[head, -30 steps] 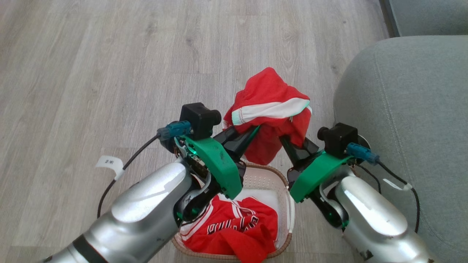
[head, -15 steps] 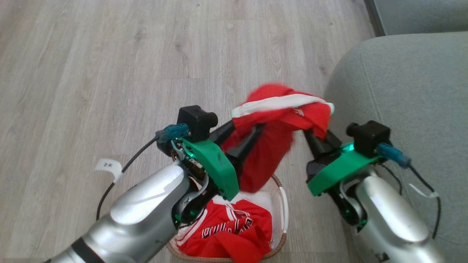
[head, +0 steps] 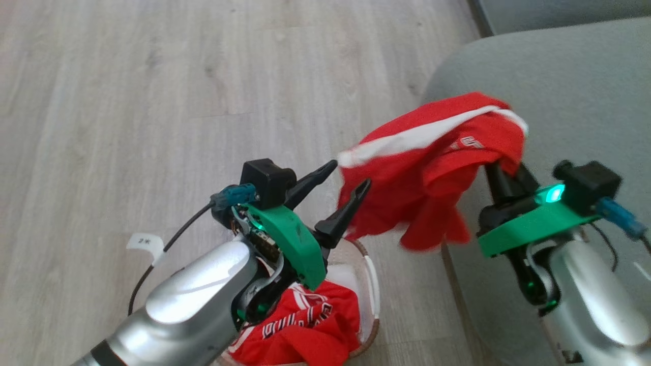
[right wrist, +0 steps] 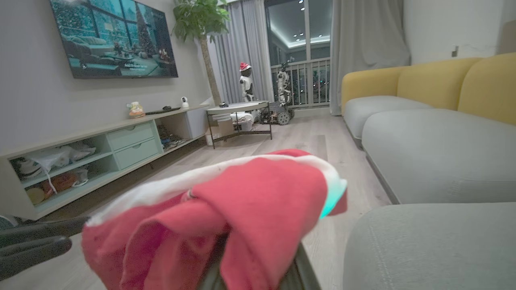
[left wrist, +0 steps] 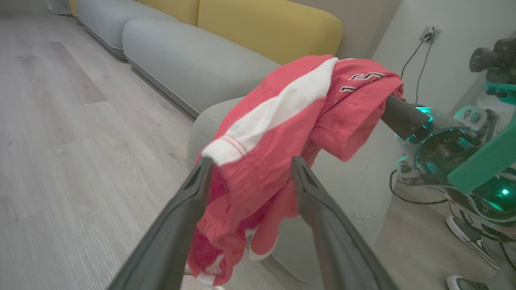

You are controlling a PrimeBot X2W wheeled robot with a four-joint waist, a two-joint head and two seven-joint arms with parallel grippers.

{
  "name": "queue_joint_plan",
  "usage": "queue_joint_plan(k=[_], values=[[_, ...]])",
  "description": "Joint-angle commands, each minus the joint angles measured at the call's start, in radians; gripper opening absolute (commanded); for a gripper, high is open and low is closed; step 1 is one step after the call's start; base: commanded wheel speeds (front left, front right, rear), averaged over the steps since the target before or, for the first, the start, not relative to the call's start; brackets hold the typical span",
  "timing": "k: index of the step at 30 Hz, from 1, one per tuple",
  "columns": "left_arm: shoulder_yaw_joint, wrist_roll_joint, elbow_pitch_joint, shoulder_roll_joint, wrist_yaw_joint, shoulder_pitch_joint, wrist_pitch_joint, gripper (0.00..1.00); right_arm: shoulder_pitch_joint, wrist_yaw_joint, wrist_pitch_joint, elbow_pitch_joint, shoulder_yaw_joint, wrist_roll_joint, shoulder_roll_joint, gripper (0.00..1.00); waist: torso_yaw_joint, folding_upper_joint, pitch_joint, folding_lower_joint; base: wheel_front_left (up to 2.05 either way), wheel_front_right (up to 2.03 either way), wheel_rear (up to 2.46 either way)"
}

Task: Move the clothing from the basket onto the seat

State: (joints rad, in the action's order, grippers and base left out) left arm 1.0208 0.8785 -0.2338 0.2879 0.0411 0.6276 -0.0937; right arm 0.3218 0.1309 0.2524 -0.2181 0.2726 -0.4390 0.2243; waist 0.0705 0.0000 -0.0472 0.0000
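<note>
1. My left pincer [head: 350, 174] now stands wide open at the middle of the head view. A second ago it was pinched shut on the bright red, thin-fabric jersey garment [head: 432, 168] with the white stripe. In my left wrist view its two dark fingers [left wrist: 183, 225] are spread, and the cloth hangs between and beyond them unsqueezed.
2. My right pincer [head: 498, 173] is closed at centre right, its fingers buried in the bunched cloth. I judge that the jersey garment now hangs from this pincer alone.
3. The jersey garment was up over the basket a second ago. It is now right of centre, its upper part over the rounded edge of the large grey fabric-upholstered sofa seat [head: 559, 91]. Its lower tail dangles beside that edge, above the pale wood-look floor [head: 152, 101]. My head has also turned, so part of that shift is the camera's.
4. The small oval cream perforated plastic basket with a brown rim [head: 374, 284] sits at bottom centre. It holds a second red jersey [head: 300, 330] with black-and-white lettering, partly hidden behind my left forearm.
5. As I read it, the two-handed lift is over and the carry belongs to my right arm.
   - That arm should go further in over the seat before letting go, since cloth dropped this near the edge could slide to the floor.
   - My left arm is free to go back to the basket.
</note>
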Motion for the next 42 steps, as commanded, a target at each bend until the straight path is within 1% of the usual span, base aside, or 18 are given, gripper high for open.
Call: queue_joint_plan(k=[1, 6, 7, 10, 20, 21, 26, 30, 34, 39, 42], values=[[-0.035, 0.002, 0.038, 0.025, -0.001, 0.031, -0.005, 1.00, 0.008, 0.000, 0.009, 0.053, -0.011, 0.012, 0.008, 0.00, 0.032, 0.0000, -0.005, 0.0000, 0.00, 0.00, 0.00], [-0.027, -0.009, 0.059, 0.040, 0.001, 0.026, -0.006, 1.00, -0.007, 0.000, 0.009, 0.108, -0.076, 0.027, 0.017, 0.00, 0.101, 0.0000, -0.018, 0.0000, 0.00, 0.00, 0.00], [-0.027, -0.009, 0.059, 0.040, 0.001, 0.026, -0.006, 1.00, -0.007, 0.000, 0.009, 0.108, -0.076, 0.027, 0.017, 0.00, 0.101, 0.0000, -0.018, 0.0000, 0.00, 0.00, 0.00], [-0.025, -0.018, 0.074, 0.045, 0.004, 0.030, -0.011, 1.00, -0.014, 0.000, 0.009, 0.148, -0.099, 0.036, 0.021, 0.00, 0.141, 0.0000, -0.025, 0.0000, 0.00, 0.00, 0.00], [-0.013, -0.076, 0.120, 0.068, 0.013, 0.061, -0.033, 1.00, -0.040, 0.000, -0.015, 0.300, -0.160, 0.075, 0.015, 0.00, 0.291, 0.0000, -0.048, 0.0000, 0.00, 0.00, 0.00], [-0.011, -0.092, 0.130, 0.072, 0.014, 0.069, -0.044, 1.00, -0.047, 0.000, -0.024, 0.328, -0.165, 0.080, 0.010, 0.00, 0.318, 0.0000, -0.053, 0.0000, 0.00, 0.00, 0.00], [-0.008, -0.125, 0.141, 0.080, 0.020, 0.084, -0.066, 1.00, -0.058, 0.000, -0.040, 0.374, -0.173, 0.088, 0.000, 0.00, 0.371, 0.0000, -0.061, 0.0000, 0.00, 0.00, 0.00], [-0.006, -0.131, 0.142, 0.084, 0.025, 0.090, -0.067, 1.00, -0.065, 0.000, -0.050, 0.401, -0.180, 0.094, -0.006, 0.00, 0.396, 0.0000, -0.065, 0.0000, 0.00, 0.00, 0.00], [-0.005, -0.131, 0.141, 0.084, 0.026, 0.093, -0.065, 1.00, -0.072, 0.000, -0.056, 0.416, -0.194, 0.097, -0.006, 0.00, 0.408, 0.0000, -0.070, 0.0000, 0.00, 0.00, 0.00], [-0.002, -0.128, 0.139, 0.082, 0.025, 0.097, -0.061, 1.00, -0.063, 0.000, -0.063, 0.420, -0.210, 0.091, 0.004, 0.00, 0.410, 0.0000, -0.079, 0.0000, 0.00, 0.00, 0.00], [0.000, -0.128, 0.141, 0.083, 0.024, 0.103, -0.057, 1.00, -0.037, 0.000, -0.067, 0.410, -0.222, 0.085, 0.023, 0.00, 0.403, 0.0000, -0.091, 0.0000, 0.00, 0.00, 0.00]])
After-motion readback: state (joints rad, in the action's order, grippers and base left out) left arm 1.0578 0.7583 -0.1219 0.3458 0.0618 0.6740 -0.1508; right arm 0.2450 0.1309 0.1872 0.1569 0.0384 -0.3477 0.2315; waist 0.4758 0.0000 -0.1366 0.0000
